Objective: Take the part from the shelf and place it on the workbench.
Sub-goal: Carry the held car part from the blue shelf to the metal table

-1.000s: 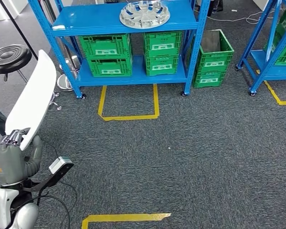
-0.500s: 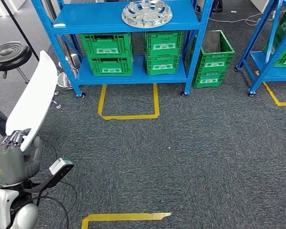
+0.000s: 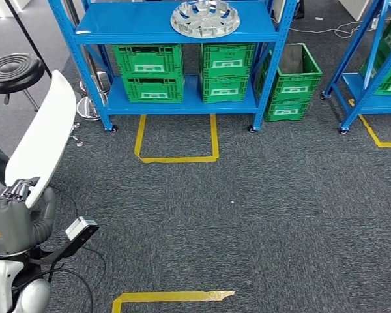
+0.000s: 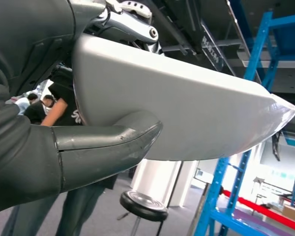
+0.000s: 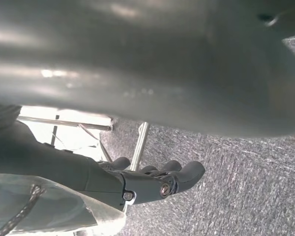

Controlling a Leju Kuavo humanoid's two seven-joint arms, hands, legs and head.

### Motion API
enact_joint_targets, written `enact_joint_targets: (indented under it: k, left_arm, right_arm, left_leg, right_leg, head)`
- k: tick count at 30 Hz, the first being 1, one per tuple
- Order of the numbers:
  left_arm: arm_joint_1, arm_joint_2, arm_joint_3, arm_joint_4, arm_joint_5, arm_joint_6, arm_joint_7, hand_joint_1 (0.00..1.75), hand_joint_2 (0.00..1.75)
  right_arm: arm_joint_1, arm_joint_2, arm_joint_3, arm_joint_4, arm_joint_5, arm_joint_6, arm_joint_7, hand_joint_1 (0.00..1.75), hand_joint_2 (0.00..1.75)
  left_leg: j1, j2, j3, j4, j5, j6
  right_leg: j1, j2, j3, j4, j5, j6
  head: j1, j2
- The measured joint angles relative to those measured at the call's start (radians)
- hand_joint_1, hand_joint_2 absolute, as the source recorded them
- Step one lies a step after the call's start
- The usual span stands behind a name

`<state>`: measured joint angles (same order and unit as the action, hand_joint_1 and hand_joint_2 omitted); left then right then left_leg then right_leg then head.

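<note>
Smooth glossy white plastic part [image 3: 43,140]; shiny metal hubcap [image 3: 204,17]; rough grey carpet [image 3: 282,208].

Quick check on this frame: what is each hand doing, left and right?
Left hand: holds the white panel part by its lower end.
Right hand: holds nothing, fingers loosely extended; it looks open.
</note>
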<state>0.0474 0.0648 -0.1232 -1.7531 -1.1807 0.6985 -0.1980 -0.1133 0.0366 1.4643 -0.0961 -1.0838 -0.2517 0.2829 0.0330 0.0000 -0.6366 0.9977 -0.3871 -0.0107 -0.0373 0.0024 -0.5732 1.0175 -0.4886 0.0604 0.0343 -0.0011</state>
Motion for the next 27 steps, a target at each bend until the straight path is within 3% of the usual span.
enact_joint_targets:
  k: [2, 4, 5, 6, 7, 9, 11, 12, 15, 16, 18, 20, 21, 22, 25, 27]
  left_arm:
    - [0.0, -0.002, 0.002, -0.001, 0.0, 0.0, -0.002, 1.75, 1.75]
    - [0.003, -0.003, 0.002, -0.001, 0.0, 0.0, -0.002, 1.75, 1.75]
    - [0.005, -0.003, 0.002, -0.001, 0.0, 0.0, -0.002, 1.75, 1.75]
    - [0.007, -0.003, 0.002, -0.001, 0.0, 0.0, -0.002, 1.75, 1.75]
    - [0.008, -0.004, 0.002, -0.001, 0.0, 0.0, -0.002, 1.75, 1.75]
    - [0.008, -0.004, 0.002, -0.001, 0.0, 0.0, -0.002, 1.75, 1.75]
    - [0.009, -0.003, 0.003, -0.001, -0.001, 0.0, -0.002, 1.75, 1.75]
    - [0.01, -0.003, 0.003, -0.001, -0.001, 0.0, -0.002, 1.75, 1.75]
    - [0.012, -0.004, 0.004, -0.001, -0.002, 0.0, -0.002, 1.75, 1.75]
    - [0.012, -0.003, 0.004, -0.001, -0.003, 0.0, -0.002, 1.75, 1.75]
    - [0.011, -0.002, 0.004, -0.001, -0.003, 0.0, -0.002, 1.75, 1.75]
    - [0.012, -0.002, 0.004, -0.001, -0.003, 0.0, -0.001, 1.75, 1.75]
    - [0.012, -0.002, 0.004, -0.001, -0.003, 0.0, 0.0, 1.75, 1.75]
    - [0.012, -0.002, 0.004, -0.001, -0.003, 0.0, 0.001, 1.75, 1.75]
    - [0.01, -0.001, 0.004, -0.001, -0.005, 0.0, 0.005, 1.75, 1.75]
    - [0.005, -0.001, 0.003, -0.001, -0.007, 0.0, 0.006, 1.75, 1.75]
  right_arm:
    - [-0.001, 0.0, 0.0, 0.0, 0.0, 0.0, -0.001, 0.0, 0.0]
    - [-0.001, 0.0, 0.001, 0.0, 0.0, 0.0, -0.002, 0.0, 0.0]
    - [-0.001, 0.0, 0.002, 0.0, 0.0, 0.0, -0.003, 0.0, 0.0]
    - [-0.001, 0.0, 0.004, 0.0, 0.0, 0.0, -0.005, 0.0, 0.0]
    - [-0.001, 0.0, 0.005, 0.0, 0.0, 0.001, -0.006, 0.0, 0.0]
    - [-0.002, 0.0, 0.008, 0.0, 0.0, 0.001, -0.007, 0.0, 0.0]
    - [-0.003, 0.0, 0.009, 0.0, 0.0, 0.001, -0.008, 0.0, 0.0]
    - [-0.003, 0.0, 0.01, 0.0, 0.0, 0.002, -0.009, 0.0, 0.0]
    - [-0.004, 0.0, 0.01, 0.0, 0.002, 0.002, -0.011, 0.0, 0.0]
    - [-0.004, 0.0, 0.011, 0.0, 0.002, 0.003, -0.012, 0.0, 0.0]
    - [-0.002, 0.0, 0.013, 0.0, 0.002, 0.005, -0.014, 0.0, 0.0]
    - [0.003, 0.0, 0.015, 0.0, 0.003, 0.006, -0.014, 0.0, 0.0]
    - [0.005, 0.0, 0.015, 0.0, 0.003, 0.007, -0.014, 0.0, 0.0]
    - [0.005, 0.0, 0.016, 0.0, 0.004, 0.007, -0.015, 0.0, 0.0]
    - [0.002, 0.0, 0.018, 0.0, 0.008, 0.007, -0.015, 0.0, 0.0]
    - [0.0, 0.0, 0.019, 0.0, 0.012, 0.009, -0.015, 0.0, 0.0]
  left_leg:
    - [0.004, -0.005, 0.009, -0.022, 0.014, 0.01]
    - [0.001, -0.012, 0.004, -0.025, 0.018, 0.013]
    - [0.0, -0.017, 0.0, -0.024, 0.02, 0.012]
    - [-0.001, -0.023, -0.003, -0.024, 0.022, 0.01]
    - [-0.001, -0.03, -0.007, -0.022, 0.024, 0.008]
    - [-0.001, -0.044, -0.015, -0.014, 0.028, 0.001]
    - [-0.003, -0.056, -0.021, -0.004, 0.03, -0.01]
    - [-0.004, -0.06, -0.022, -0.003, 0.032, -0.016]
    - [-0.001, -0.065, -0.024, -0.003, 0.035, -0.034]
    - [-0.001, -0.055, -0.034, 0.018, 0.017, -0.037]
    - [-0.002, -0.025, -0.076, 0.129, -0.057, -0.04]
    - [-0.003, -0.012, -0.121, 0.265, -0.124, -0.041]
    - [-0.004, -0.011, -0.125, 0.296, -0.134, -0.039]
    - [-0.005, -0.009, -0.111, 0.287, -0.126, -0.035]
    - [-0.017, 0.018, 0.0, 0.101, -0.058, -0.012]
    - [-0.028, 0.037, 0.037, 0.028, -0.046, 0.003]
  right_leg:
    - [0.002, -0.002, -0.024, 0.059, -0.048, 0.001]
    - [0.004, -0.002, -0.074, 0.181, -0.12, 0.001]
    - [0.005, -0.002, -0.093, 0.23, -0.142, 0.001]
    - [0.006, -0.002, -0.096, 0.247, -0.145, 0.001]
    - [0.006, -0.001, -0.079, 0.225, -0.129, 0.0]
    - [0.006, 0.016, 0.0, 0.094, -0.077, -0.005]
    - [0.009, 0.037, 0.053, -0.003, -0.05, -0.016]
    - [0.012, 0.042, 0.058, -0.014, -0.05, -0.022]
    - [0.015, 0.022, 0.056, -0.011, -0.039, -0.046]
    - [0.015, 0.014, 0.057, -0.012, -0.033, -0.054]
    - [0.016, -0.003, 0.056, -0.013, -0.024, -0.063]
    - [0.021, -0.019, 0.051, -0.012, -0.022, -0.066]
    - [0.023, -0.028, 0.05, -0.012, -0.022, -0.066]
    - [0.025, -0.037, 0.05, -0.011, -0.022, -0.065]
    - [0.031, -0.059, 0.052, -0.011, -0.025, -0.061]
    - [0.035, -0.071, 0.051, -0.01, -0.028, -0.053]
  head:
    - [0.004, 0.0]
    - [0.006, 0.0]
    - [0.007, 0.0]
    - [0.007, 0.0]
    - [0.007, 0.0]
    - [0.007, 0.0]
    - [0.004, 0.0]
    - [0.002, 0.0]
    - [-0.001, 0.0]
    - [-0.003, 0.0]
    - [-0.008, 0.0]
    - [-0.009, 0.0]
    - [-0.009, 0.0]
    - [-0.009, 0.0]
    - [-0.009, 0.0]
    - [-0.008, 0.0]
